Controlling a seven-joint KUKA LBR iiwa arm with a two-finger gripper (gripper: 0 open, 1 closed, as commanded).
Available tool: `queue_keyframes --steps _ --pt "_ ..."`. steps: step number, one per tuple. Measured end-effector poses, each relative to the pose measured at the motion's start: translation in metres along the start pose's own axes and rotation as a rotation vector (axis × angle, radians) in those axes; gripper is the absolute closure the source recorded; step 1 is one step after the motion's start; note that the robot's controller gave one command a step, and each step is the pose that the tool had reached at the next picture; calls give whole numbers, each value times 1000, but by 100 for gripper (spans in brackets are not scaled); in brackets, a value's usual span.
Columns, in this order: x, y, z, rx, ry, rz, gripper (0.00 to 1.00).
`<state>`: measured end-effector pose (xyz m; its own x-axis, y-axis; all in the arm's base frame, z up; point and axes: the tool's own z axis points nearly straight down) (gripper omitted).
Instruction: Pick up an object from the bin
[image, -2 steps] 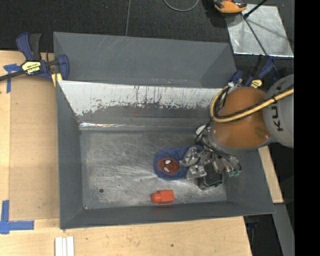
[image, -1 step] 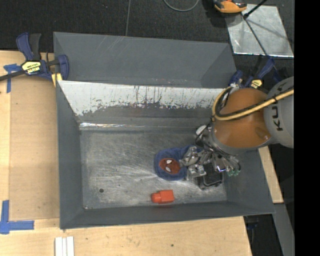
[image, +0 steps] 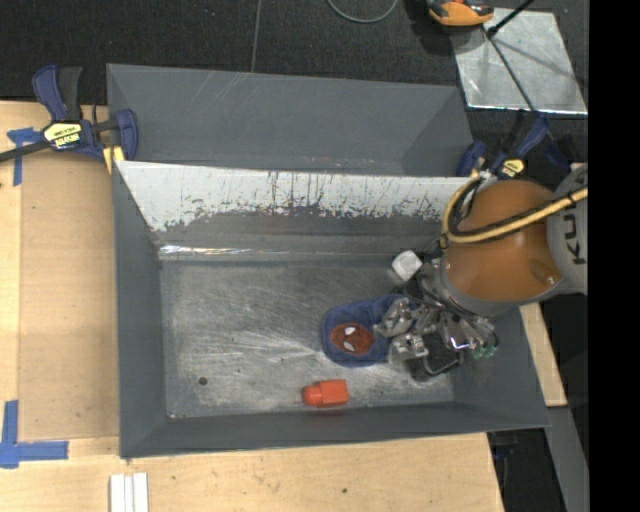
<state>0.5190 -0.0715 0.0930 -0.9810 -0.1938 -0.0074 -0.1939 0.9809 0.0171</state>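
Note:
My gripper (image: 425, 342) is low in the bin's right part, close to the floor. Its metal end touches or overlaps the right edge of a blue, soft-looking thing (image: 345, 322) with a round red-brown patch on top, lying right of the bin's middle. Whether that thing is gripped cannot be made out. A small orange-red block (image: 325, 393) lies apart near the front wall, left of and below the gripper. A small white piece (image: 405, 265) sits just behind the gripper, next to the arm's cover.
The arm with its orange dome and yellow cable comes in over the bin's right wall. The bin's left half is bare scratched metal floor. The front wall stands close below the gripper.

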Motion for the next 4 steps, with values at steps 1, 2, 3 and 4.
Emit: queue_keyframes --steps 1,2,3,4 --pt "-5 8 -80 20 -1 -130 100" --pt "-12 -7 -142 21 -2 -120 100" --pt "15 -18 -57 14 12 -127 100" --pt "12 -16 -152 21 -2 -121 100"
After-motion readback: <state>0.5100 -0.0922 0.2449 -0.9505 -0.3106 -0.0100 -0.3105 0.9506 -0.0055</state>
